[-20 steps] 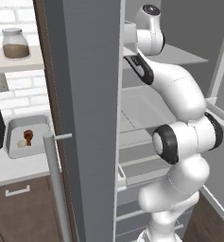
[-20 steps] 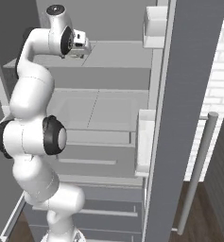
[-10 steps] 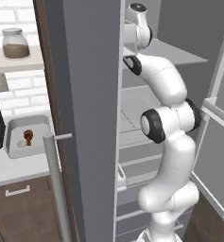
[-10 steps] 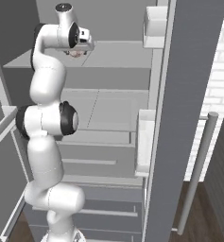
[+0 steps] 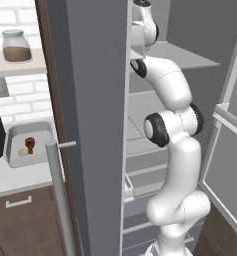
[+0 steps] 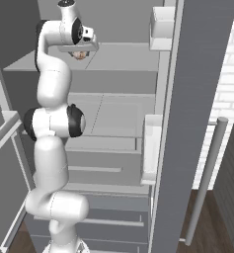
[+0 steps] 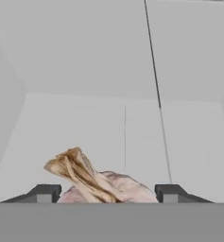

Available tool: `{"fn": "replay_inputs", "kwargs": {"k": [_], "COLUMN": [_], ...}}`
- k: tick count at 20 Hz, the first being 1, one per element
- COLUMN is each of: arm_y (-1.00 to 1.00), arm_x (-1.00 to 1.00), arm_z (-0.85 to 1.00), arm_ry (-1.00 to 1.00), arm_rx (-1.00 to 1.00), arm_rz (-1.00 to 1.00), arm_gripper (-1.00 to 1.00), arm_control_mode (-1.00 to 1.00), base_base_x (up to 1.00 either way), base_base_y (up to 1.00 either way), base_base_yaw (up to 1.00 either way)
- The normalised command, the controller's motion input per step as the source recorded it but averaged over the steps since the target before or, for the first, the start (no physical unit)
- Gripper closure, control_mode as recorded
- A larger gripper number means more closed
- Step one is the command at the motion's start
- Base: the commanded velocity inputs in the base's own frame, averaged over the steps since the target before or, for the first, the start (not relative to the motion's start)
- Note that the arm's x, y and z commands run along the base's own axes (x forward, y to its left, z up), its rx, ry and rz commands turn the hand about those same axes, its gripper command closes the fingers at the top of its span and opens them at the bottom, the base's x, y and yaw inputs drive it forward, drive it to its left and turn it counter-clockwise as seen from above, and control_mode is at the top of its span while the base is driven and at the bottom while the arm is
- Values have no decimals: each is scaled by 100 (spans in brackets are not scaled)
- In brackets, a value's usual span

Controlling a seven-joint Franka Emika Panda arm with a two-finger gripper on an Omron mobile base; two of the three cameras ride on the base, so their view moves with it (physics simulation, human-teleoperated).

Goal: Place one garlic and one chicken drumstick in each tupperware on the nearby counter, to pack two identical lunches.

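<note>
Straddling the garlic (image 7: pixel 103 185) on the fridge shelf (image 7: pixel 132 142), the gripper (image 7: pixel 104 193) has a fingertip on either side of the bulb, with no gaps showing, so I judge it is grasped. Because the bulb is round with a papery stalk tilted to one side, it could roll or squirt out if the fingers hold it off-centre. Farther off, one tupperware (image 5: pixel 15 134) on the counter (image 5: pixel 10 177) already holds a chicken drumstick (image 5: pixel 29 144) and a pale bulb, so a slip here would leave the second lunch short.

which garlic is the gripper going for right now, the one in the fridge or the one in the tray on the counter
The garlic on the fridge shelf: it lies between the gripper fingertips. The other garlic sits beside a chicken drumstick in the tupperware.
</note>
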Motion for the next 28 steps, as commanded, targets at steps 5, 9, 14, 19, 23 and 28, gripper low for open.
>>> {"fn": "replay_inputs", "kwargs": {"k": [5, 9, 14, 19, 23, 28], "arm_y": [-18, -25, -14, -35, -38, -15], "arm_x": [-75, -93, -49, -96, -100, -100], "arm_z": [-65, -85, -93, 60, 80, 17], "arm_ry": [-5, -44, -70, -16, 1, 4], "arm_rx": [-1, -3, -4, 14, 18, 3], "arm_rz": [-7, -13, -13, -14, -6, 0], "arm_gripper": [100, 100, 100, 100, 100, 100], "arm_control_mode": [-100, -100, -100, -100, -100, -100], "base_base_x": [0, 0, 0, 0, 0, 0], "base_base_y": [0, 0, 0, 0, 0, 0], "base_base_yaw": [0, 0, 0, 0, 0, 0]}}
